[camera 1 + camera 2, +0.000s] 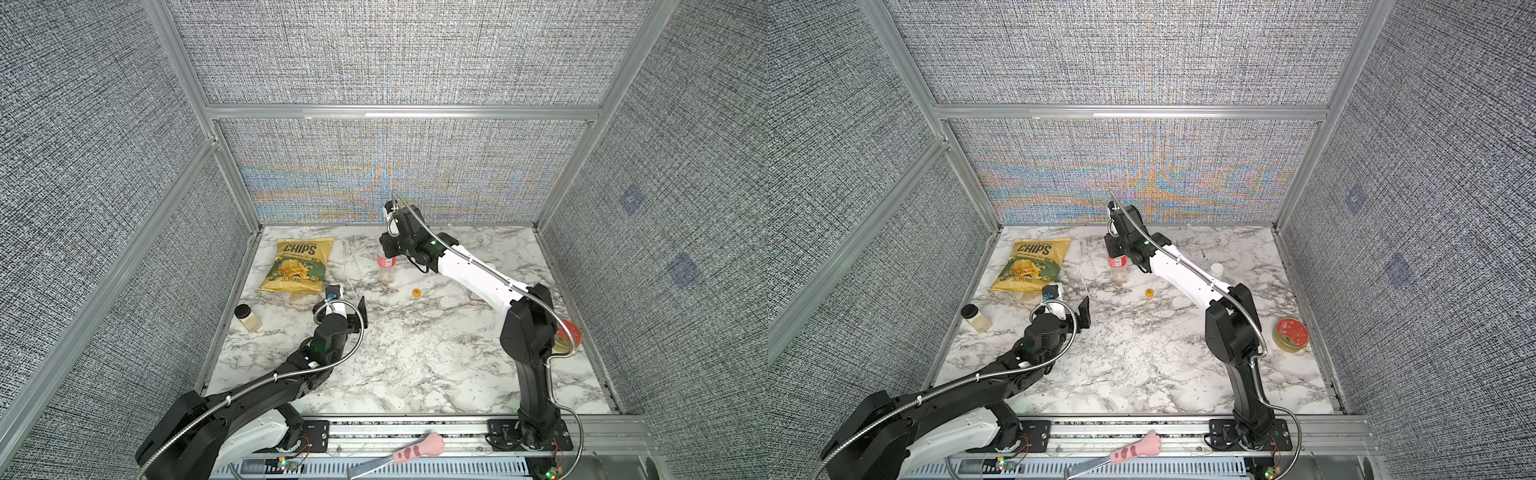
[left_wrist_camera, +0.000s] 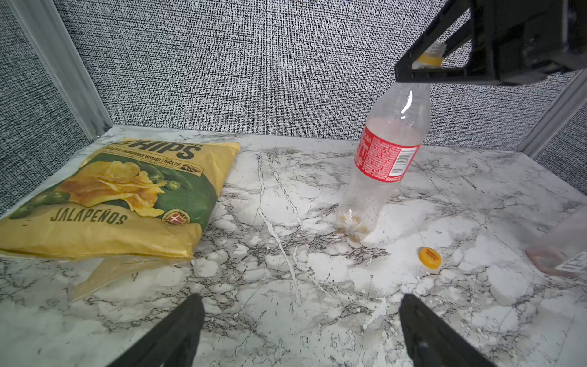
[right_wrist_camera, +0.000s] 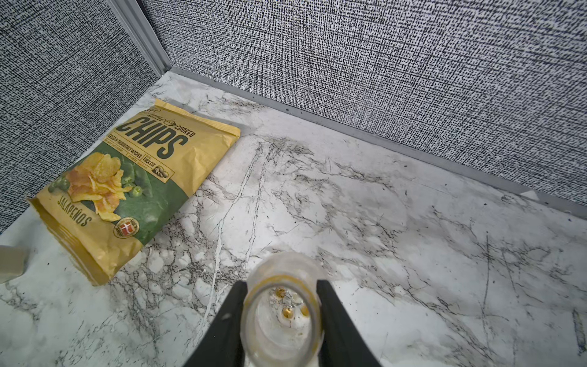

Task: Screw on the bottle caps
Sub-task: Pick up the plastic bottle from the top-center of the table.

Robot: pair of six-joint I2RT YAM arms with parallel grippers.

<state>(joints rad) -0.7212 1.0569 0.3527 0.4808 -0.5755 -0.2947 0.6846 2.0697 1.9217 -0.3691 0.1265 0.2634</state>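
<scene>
A tall clear bottle (image 1: 386, 266) (image 1: 1117, 266) (image 2: 387, 152) with a red label stands on the marble table, its neck open and small brown bits at its bottom. My right gripper (image 3: 282, 286) (image 1: 388, 245) reaches in at a slant from the right, shut on the bottle's (image 3: 279, 333) neck with a finger pressed on each side. The orange cap (image 1: 416, 293) (image 1: 1149, 292) (image 2: 429, 257) lies on the table just right of the bottle. A white cap (image 1: 1216, 269) sits beyond the right arm. The pink-tinted bottle (image 2: 559, 254) shows only partly. My left gripper (image 2: 301, 298) (image 1: 349, 303) hovers open and empty.
A yellow chips bag (image 1: 297, 266) (image 3: 133, 190) lies at the back left. A small black-lidded jar (image 1: 247, 318) lies near the left wall. A red tin (image 1: 1291, 334) stands at the right edge. A pink-handled knife (image 1: 399, 455) rests on the front rail.
</scene>
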